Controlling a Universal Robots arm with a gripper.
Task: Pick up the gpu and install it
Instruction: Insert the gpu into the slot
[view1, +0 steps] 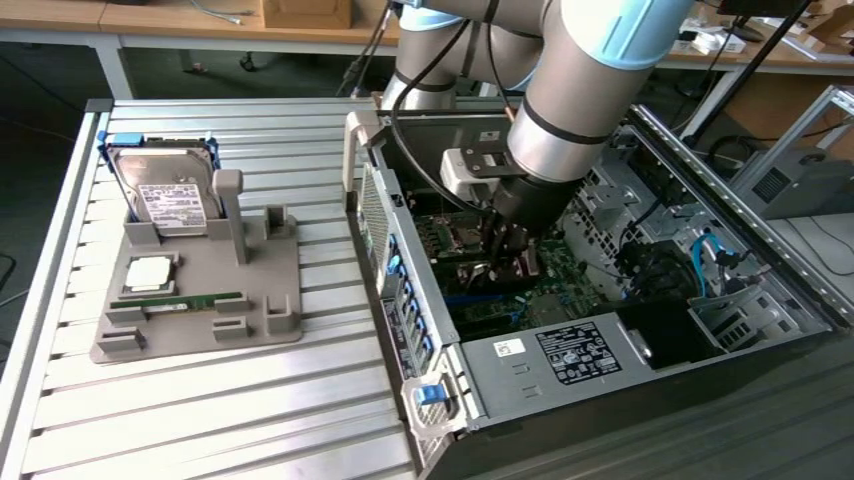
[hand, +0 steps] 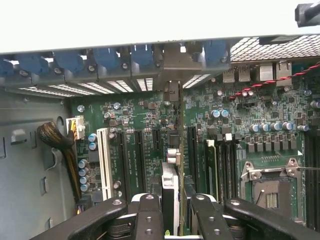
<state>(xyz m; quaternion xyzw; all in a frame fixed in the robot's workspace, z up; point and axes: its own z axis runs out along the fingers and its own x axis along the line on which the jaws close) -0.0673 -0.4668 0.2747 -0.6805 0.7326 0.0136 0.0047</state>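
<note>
As the gripper (hand: 172, 220) hung: jaws pinched the card (hand: 170, 187) edge-on.
Risk: misaligned with the slots (hand: 137, 160), the card could have jammed.

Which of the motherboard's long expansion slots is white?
The outermost slot, next to the row of blue capacitors; the slots between it and the gpu are black.

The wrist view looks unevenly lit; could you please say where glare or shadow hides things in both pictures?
Wrist view: everything beyond the grey metal case wall is blown out to white; the green motherboard is evenly lit; the black tool, gripping the thin green gpu card, is dark. Exterior view: the ribbed aluminium table is bright; the grey arm shades the motherboard below it.
</note>
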